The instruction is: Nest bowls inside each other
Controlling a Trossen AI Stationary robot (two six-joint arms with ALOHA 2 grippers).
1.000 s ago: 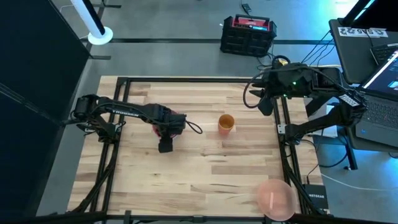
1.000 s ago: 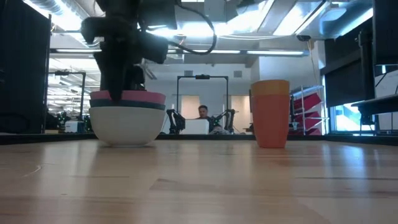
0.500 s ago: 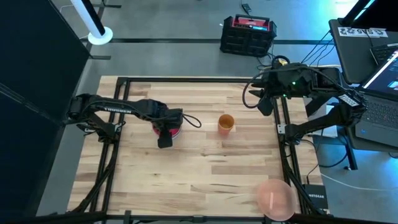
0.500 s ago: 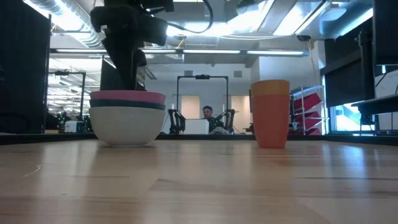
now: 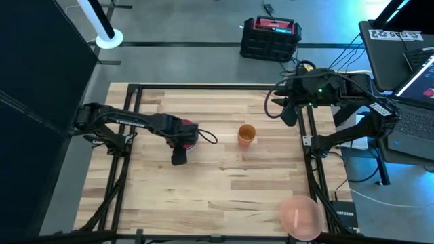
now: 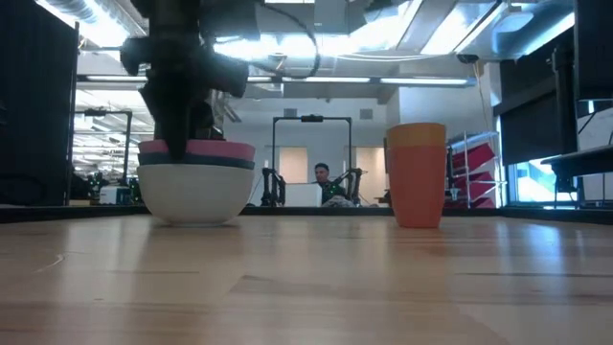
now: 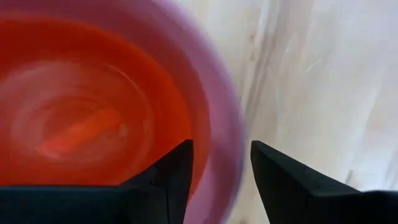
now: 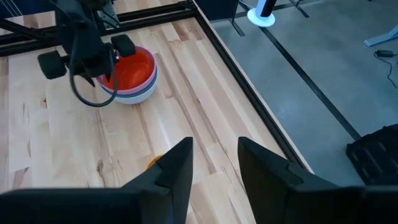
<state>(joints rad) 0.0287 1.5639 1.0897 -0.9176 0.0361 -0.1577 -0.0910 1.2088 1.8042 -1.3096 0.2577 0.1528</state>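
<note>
Nested bowls stand as a stack [image 5: 190, 133] left of the table's middle: a whitish bowl [image 6: 194, 192] at the bottom on the wood, a teal band, a pink rim [image 6: 201, 150], and a red bowl [image 7: 93, 118] innermost. My left gripper [image 7: 221, 168] points down at the stack's near rim, open. One finger [image 7: 168, 174] is over the red inside and the other [image 7: 280, 180] is outside. The pink rim [image 7: 217, 124] runs between them with no touch showing. A translucent pink bowl [image 5: 300, 215] sits near the near right corner. My right gripper [image 8: 214, 168] waits open, high over the far right edge.
An orange cup [image 5: 246, 134] stands upright right of the stack, with a stretch of bare wood between them. A black frame rail [image 5: 308, 156] borders the table. A black case [image 5: 270, 37] lies on the floor beyond the far edge, and laptops [image 5: 407, 74] sit at the right.
My left gripper rose a little above the stack, then came back down at the stack's near rim, staying open. The stacked bowls, the cup and my right arm have kept still.
</note>
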